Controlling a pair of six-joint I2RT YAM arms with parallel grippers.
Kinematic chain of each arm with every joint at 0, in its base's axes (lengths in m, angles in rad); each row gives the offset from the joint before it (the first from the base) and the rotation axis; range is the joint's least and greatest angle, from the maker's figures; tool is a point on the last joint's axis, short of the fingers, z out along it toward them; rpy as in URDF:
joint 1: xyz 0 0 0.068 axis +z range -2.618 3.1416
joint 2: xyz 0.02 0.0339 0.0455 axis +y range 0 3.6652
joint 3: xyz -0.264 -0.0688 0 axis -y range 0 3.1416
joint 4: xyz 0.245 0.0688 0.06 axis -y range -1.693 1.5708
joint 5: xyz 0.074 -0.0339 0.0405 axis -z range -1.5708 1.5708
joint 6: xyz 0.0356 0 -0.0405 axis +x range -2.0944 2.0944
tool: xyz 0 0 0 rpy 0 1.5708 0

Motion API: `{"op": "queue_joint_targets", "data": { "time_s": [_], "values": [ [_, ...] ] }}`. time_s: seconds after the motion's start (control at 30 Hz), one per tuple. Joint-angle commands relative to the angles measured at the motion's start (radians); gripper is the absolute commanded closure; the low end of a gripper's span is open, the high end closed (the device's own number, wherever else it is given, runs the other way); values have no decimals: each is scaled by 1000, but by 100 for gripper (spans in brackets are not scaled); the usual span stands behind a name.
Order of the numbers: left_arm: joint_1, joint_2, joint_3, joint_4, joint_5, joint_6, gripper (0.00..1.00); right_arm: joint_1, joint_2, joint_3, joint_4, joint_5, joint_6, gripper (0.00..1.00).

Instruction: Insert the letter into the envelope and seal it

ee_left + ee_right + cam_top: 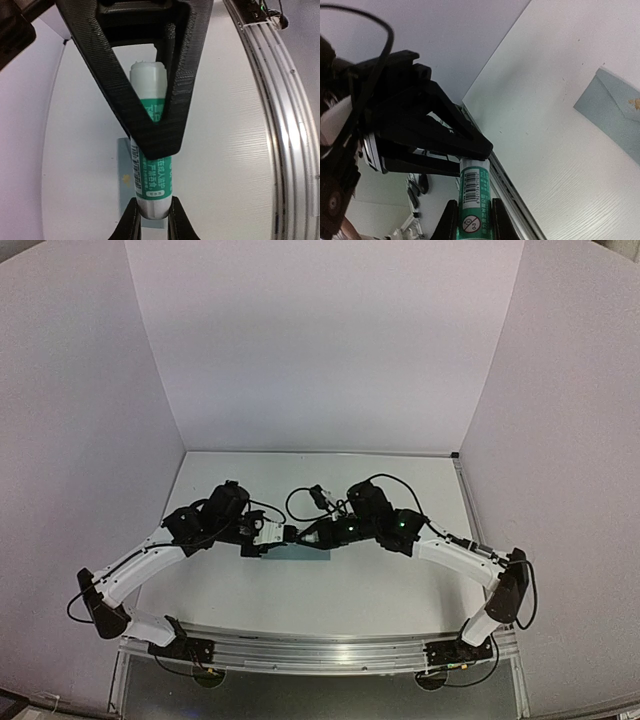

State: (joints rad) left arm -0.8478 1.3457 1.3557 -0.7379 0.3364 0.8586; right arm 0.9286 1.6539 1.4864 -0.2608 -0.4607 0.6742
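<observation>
Meeting above the middle of the white table [380, 585]: left gripper [152, 220] reaching in from the left, right gripper [474, 220] from the right. Both clamped tight on one white cylindrical plastic glue stick with a green printed label [150, 185], held up off the table between them. In the left wrist view, pinched at its plain lower end by that arm's own fingers, with the right arm's black fingers converging on the label farther up and the white cap showing beyond them. In the right wrist view, gripped across the green label and barcode by that arm's own fingers, with the left arm's black fingers closing on the same tube just above. Below the stick, flat on the table: flat teal blue-green rectangular paper envelope [615, 112], in the top view lying just near of the fingertips and partly hidden under them. Triangular flap outlined on its upper face, a small yellowish speck beside the flap edge; whether stuck down, cannot tell.
</observation>
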Motion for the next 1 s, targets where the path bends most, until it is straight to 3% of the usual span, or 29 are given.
{"op": "queue_joint_targets", "data": {
  "time_s": [0.0, 0.27, 0.53, 0.8, 0.93, 0.97],
  "values": [
    [-4, 73, 154, -231, 202, -154, 100, 6, -40, -9, 0, -35, -329, 100],
    [16, 205, 347, -404, 345, -239, 100, 19, -91, -45, -18, -56, -752, 100],
    [50, 235, 376, -397, 456, -352, 100, 28, -132, -94, -34, -107, -1150, 100],
    [65, 265, 382, -370, 549, -455, 100, 32, -131, -67, -98, -57, -1319, 100],
    [88, 271, 372, -341, 588, -539, 99, 31, -140, -69, -107, -39, -1297, 100],
    [93, 260, 357, -321, 565, -542, 89, 30, -140, -69, -106, -33, -1265, 100]
  ]
}}
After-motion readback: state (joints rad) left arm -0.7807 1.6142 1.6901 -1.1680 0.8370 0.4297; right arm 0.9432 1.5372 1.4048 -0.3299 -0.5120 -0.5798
